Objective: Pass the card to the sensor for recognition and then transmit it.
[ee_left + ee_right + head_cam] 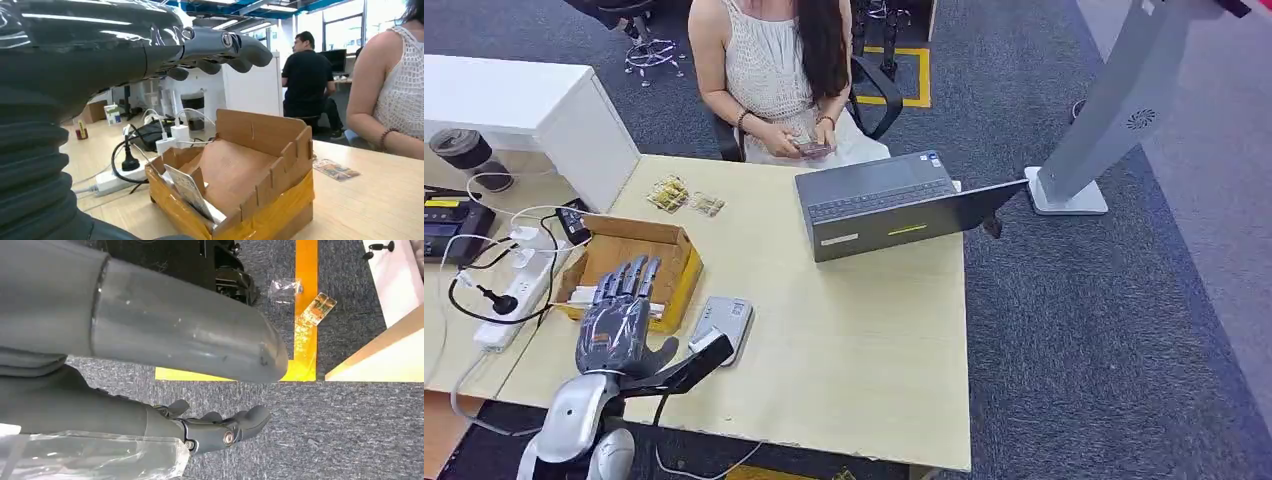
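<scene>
One card (189,192) in cardboard box (674,262), left hand (614,318) above, fingers spread, holding nothing.

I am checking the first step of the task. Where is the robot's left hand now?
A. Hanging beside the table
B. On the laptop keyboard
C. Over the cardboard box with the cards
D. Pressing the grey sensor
C: in the head view the left hand is spread over the near part of the box, and the left wrist view shows its fingers above the cards, holding nothing.
</scene>
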